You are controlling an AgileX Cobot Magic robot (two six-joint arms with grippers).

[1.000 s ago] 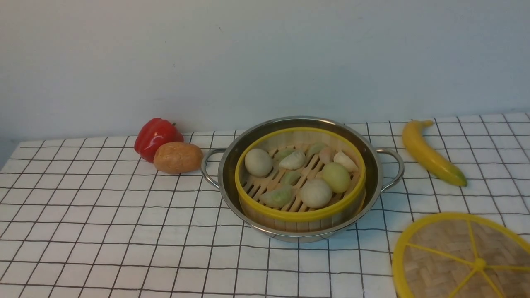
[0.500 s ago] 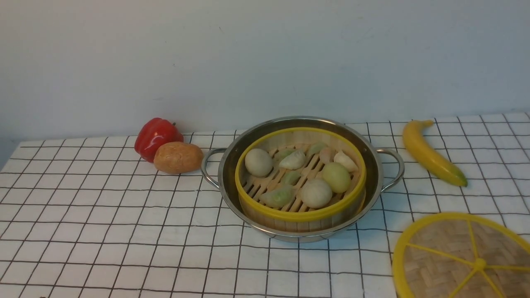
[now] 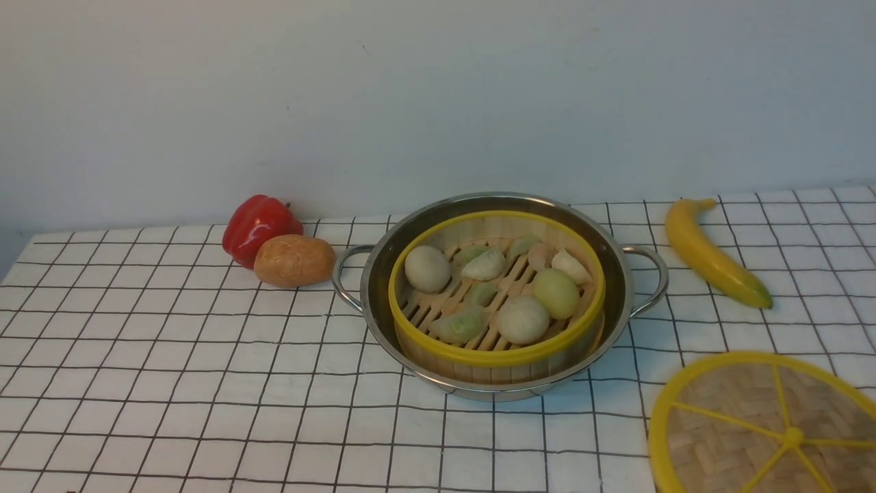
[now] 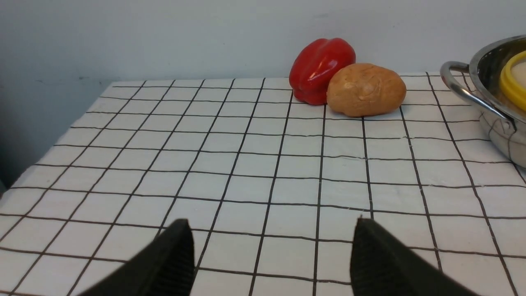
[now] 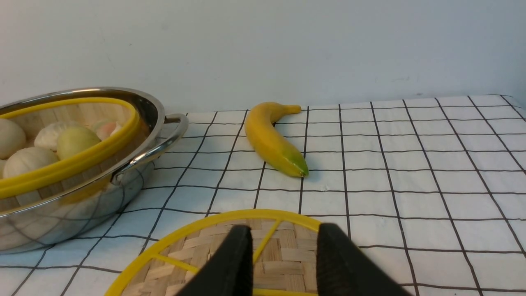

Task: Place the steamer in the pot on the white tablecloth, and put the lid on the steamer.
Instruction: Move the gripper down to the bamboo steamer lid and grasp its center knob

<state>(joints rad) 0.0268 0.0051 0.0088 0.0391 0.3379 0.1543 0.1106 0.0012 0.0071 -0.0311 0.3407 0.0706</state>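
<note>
The steamer (image 3: 493,357) sits in the pot (image 3: 479,200) on the white tablecloth (image 3: 171,356); the lid (image 3: 725,404) lies flat at the pot's near right. The right gripper (image 5: 283,228) hangs over the lid, jaws parted and empty. The left gripper (image 4: 271,222), spread wide, is left of the pot.

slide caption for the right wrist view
Open right hand over woven yellow-rimmed lid; bamboo steamer sits in shiny steel pot.

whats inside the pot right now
The steamer sits inside the pot, with round buns and dumplings on its slatted floor. The pot's bottom beneath the steamer is covered, so nothing there can be seen.
</note>
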